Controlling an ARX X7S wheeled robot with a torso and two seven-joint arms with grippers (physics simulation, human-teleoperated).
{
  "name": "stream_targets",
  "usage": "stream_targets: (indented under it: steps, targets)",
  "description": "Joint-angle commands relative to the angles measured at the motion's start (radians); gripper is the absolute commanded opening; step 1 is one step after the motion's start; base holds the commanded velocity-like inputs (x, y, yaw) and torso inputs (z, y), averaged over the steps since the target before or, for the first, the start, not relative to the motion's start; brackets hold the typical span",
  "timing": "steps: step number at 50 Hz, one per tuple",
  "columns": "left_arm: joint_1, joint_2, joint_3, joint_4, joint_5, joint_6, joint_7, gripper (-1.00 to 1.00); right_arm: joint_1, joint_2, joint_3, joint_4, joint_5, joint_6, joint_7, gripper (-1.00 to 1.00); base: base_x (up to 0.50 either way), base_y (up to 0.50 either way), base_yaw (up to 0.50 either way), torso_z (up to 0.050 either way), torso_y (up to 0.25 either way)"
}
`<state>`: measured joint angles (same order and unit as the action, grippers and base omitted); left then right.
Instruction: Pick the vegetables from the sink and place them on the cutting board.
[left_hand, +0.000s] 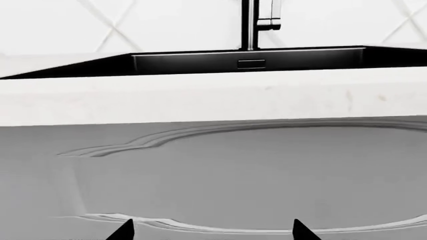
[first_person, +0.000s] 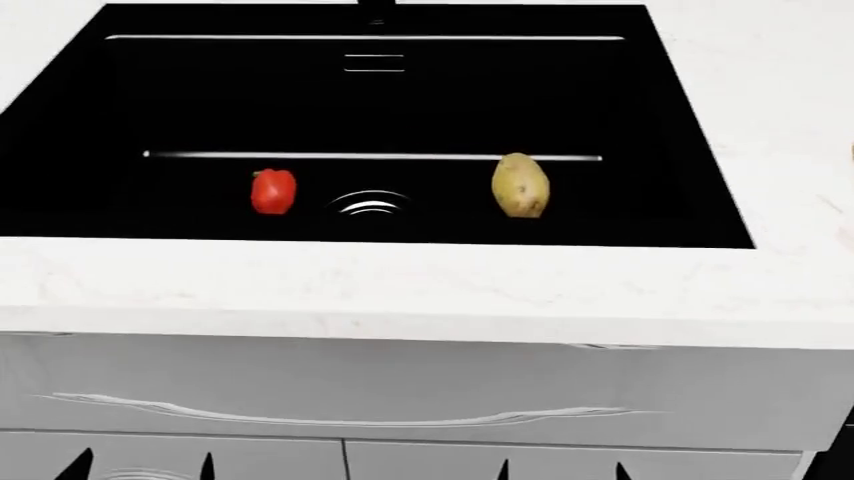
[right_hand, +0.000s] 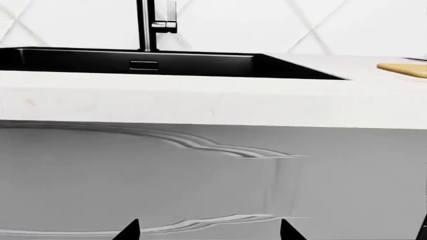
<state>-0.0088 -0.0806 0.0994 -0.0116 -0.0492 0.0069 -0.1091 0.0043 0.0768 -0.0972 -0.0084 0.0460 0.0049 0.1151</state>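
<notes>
In the head view the black sink (first_person: 400, 90) holds a small red bell pepper (first_person: 272, 190) left of the round drain (first_person: 372, 205) and an oval yellowish-brown potato (first_person: 519, 185) to its right. My left gripper (first_person: 140, 468) and right gripper (first_person: 561, 470) are low at the frame's bottom edge, in front of the cabinet, both open and empty, only fingertips showing. In the left wrist view my left gripper (left_hand: 212, 232) faces the cabinet front, with the sink (left_hand: 247, 62) above. In the right wrist view my right gripper (right_hand: 208, 231) does the same, and the tan cutting board (right_hand: 405, 69) lies on the counter beyond the sink.
A white marble counter (first_person: 400, 290) rims the sink, with a grey cabinet drawer front (first_person: 400, 400) and curved handle below it. A dark faucet (left_hand: 252, 22) stands behind the basin against a white tiled wall.
</notes>
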Motion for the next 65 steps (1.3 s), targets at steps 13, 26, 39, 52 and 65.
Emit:
stream_targets:
  steps: [13, 26, 39, 52, 65]
  targets:
    - [0.021, -0.052, 0.056, 0.008, 0.009, 0.052, -0.006, 1.00, 0.006, 0.029, -0.033, 0.010, 0.025, -0.007, 0.028, 1.00, 0.00, 0.00, 0.00, 0.000, 0.000]
    - [0.031, -0.056, 0.042, 0.028, -0.072, 0.071, 0.006, 1.00, 0.017, 0.041, -0.051, 0.021, 0.027, -0.006, 0.043, 1.00, 0.00, 0.00, 0.00, 0.049, 0.000]
    - [0.021, -0.059, 0.059, 0.032, -0.076, 0.069, -0.006, 1.00, 0.019, 0.051, -0.068, 0.022, 0.033, 0.001, 0.053, 1.00, 0.00, 0.00, 0.00, 0.050, 0.000]
    - [0.018, -0.065, 0.069, 0.027, -0.083, 0.071, -0.018, 1.00, 0.024, 0.058, -0.080, 0.028, 0.039, 0.006, 0.066, 1.00, 0.00, 0.00, 0.00, 0.050, 0.000]
    - [-0.004, -0.082, 0.067, 0.197, -0.145, -0.141, -0.051, 1.00, 0.108, 0.071, -0.109, -0.080, -0.015, 0.155, 0.096, 1.00, 0.00, 0.00, 0.00, 0.023, 0.000]
